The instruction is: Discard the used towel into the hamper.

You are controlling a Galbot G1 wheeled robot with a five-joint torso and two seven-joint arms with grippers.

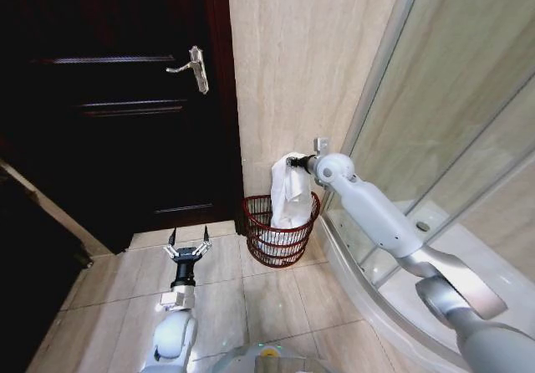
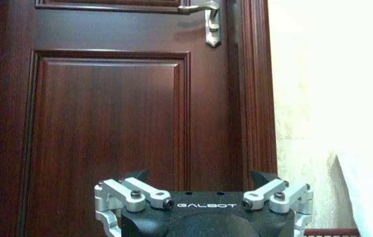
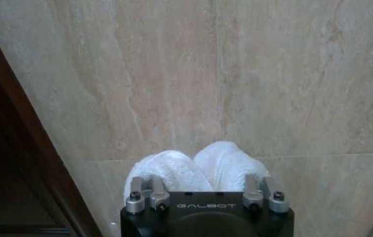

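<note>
The white towel (image 1: pixel 288 193) hangs from my right gripper (image 1: pixel 294 162), which is opening on its upper end close to the beige tiled wall. Its lower end reaches down inside the hamper (image 1: pixel 284 254), a round dark red wire basket on the floor in the corner. In the right wrist view the towel (image 3: pixel 193 168) bulges in two folds between the fingers of the right gripper (image 3: pixel 199 185). My left gripper (image 1: pixel 189 237) is open and holds nothing, low over the floor tiles left of the hamper. In its own view the left gripper (image 2: pixel 199 174) faces the door, with the towel (image 2: pixel 371 187) off to one side.
A dark wooden door (image 1: pixel 125 122) with a metal handle (image 1: pixel 198 68) stands left of the hamper. The glass shower enclosure (image 1: pixel 451 139) and its curved white curb (image 1: pixel 351 277) close off the right side. Beige floor tiles (image 1: pixel 251 298) lie open in front.
</note>
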